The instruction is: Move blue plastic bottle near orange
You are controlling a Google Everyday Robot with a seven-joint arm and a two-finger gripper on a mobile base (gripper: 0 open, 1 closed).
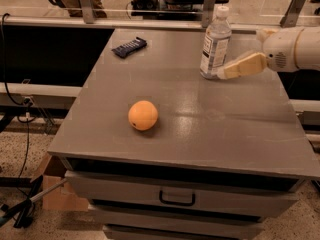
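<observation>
End effector [231, 71] recorded beside the bottle [215, 44], at the far right of the bench [235, 129].

The bottle is found upright with its white cap on, close to the far edge of the bench and right of centre. The end effector is extended in from the right side of the view, held well above the bench, with its tan tip placed beside the bottle on the right-hand side; whether contact is made cannot be confirmed. It cannot be told whether the end effector is released or clenched. The orange [143, 115] is noted on the bench nearer the front and left of centre, well apart from both bottle and end effector. A dark flat gadget [129, 47] is seen towards the far left, well apart from the bottle. A drawer handle [177, 199] is observed below the bench top.
</observation>
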